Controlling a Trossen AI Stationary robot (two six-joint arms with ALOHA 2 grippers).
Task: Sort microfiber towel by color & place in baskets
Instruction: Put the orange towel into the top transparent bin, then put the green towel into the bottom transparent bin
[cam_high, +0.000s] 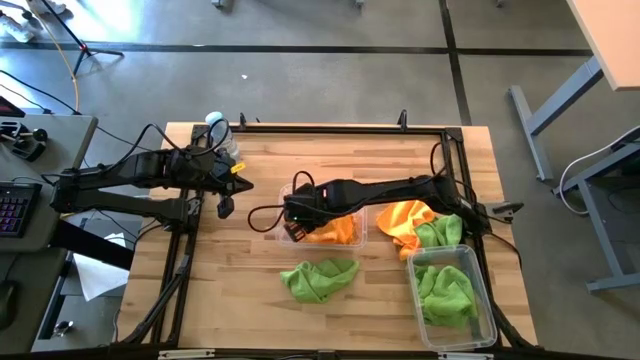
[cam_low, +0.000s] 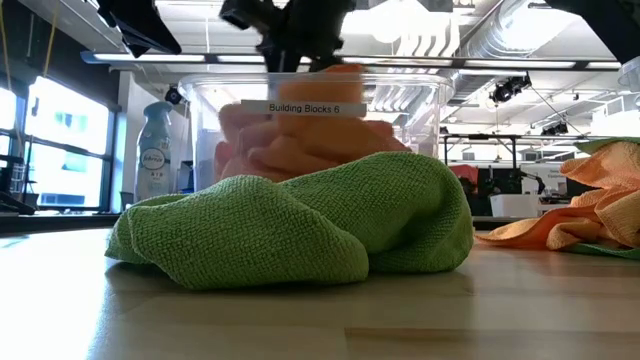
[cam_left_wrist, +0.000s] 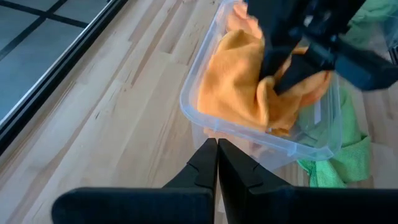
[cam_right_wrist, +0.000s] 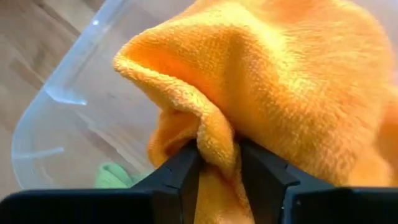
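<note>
A clear basket (cam_high: 362, 238) at mid table holds orange towels (cam_left_wrist: 236, 93). My right gripper (cam_right_wrist: 219, 149) reaches down into it from above, partly open around a fold of the top orange towel. A second clear basket (cam_high: 413, 292) near the right front corner holds green towels (cam_high: 446, 296). One green towel (cam_high: 320, 279) lies crumpled on the table in front of the middle basket. An orange towel (cam_high: 404, 220) and a green one (cam_high: 441, 231) lie bunched between the two baskets. My left gripper (cam_left_wrist: 217, 146) hangs shut over the table's left part, holding nothing. My right gripper is opening with a raised fold (cam_right_wrist: 217, 134) of the top orange towel between its two fingers (cam_right_wrist: 183, 171). The fingers come steeply from above. The fold stands up in a peak at the fingers, while the rest of the towel lies heaped in the basket.
A small clear bottle (cam_high: 218, 130) stands at the table's far left corner. A black frame rail (cam_high: 340, 127) runs along the far edge and down both sides. Bare wood lies at the front left (cam_high: 230, 300).
</note>
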